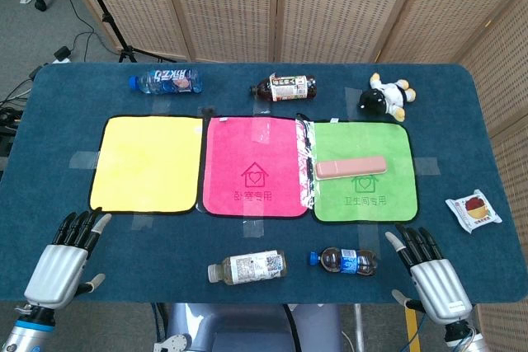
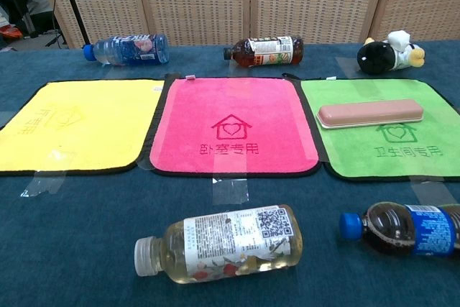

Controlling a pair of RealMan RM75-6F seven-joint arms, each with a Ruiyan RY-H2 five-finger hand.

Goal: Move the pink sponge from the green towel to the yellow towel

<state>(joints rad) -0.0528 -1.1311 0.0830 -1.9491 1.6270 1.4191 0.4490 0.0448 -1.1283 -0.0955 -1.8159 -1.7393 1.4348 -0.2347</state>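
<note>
The pink sponge (image 1: 350, 167) (image 2: 370, 113) is a long flat bar lying on the green towel (image 1: 371, 195) (image 2: 424, 152), near that towel's left side. The yellow towel (image 1: 147, 162) (image 2: 72, 124) lies flat at the left with nothing on it. My left hand (image 1: 68, 257) rests open near the table's front left edge, fingers spread. At the front right my right hand (image 1: 429, 274) is likewise open and holds nothing. Both hands are well apart from the sponge. Neither hand shows in the chest view.
A pink towel (image 1: 254, 166) (image 2: 233, 124) lies between the other two. Bottles lie at the back (image 1: 165, 82) (image 1: 283, 87) and at the front (image 1: 247, 267) (image 1: 346, 260). A cow plush toy (image 1: 386, 95) sits back right; a snack packet (image 1: 473, 209) lies far right.
</note>
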